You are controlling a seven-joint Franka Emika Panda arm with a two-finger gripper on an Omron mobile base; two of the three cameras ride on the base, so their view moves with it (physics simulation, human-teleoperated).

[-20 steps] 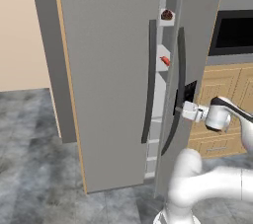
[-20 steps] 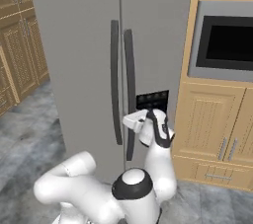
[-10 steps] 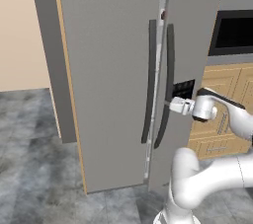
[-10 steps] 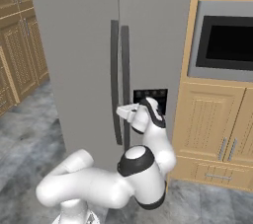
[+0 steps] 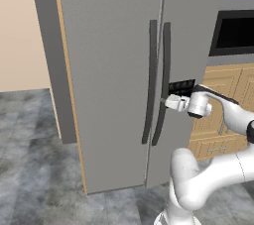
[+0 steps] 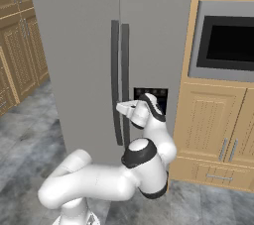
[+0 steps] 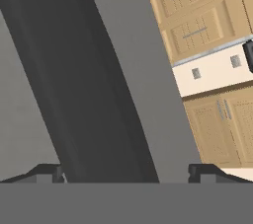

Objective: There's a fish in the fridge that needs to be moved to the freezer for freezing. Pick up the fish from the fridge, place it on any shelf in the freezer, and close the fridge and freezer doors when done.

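Hand view shows the dark vertical bar handle (image 7: 94, 85) of the right door running up between the two small finger tips of the gripper (image 7: 126, 171), jaws wide apart, gripping nothing. From the left base view the left tall flat grey door looks shut and the right one not quite (the little red-orange fish is out of sight, presumably inside). I'd say check the seam is flush, then draw straight back without snagging that handle.
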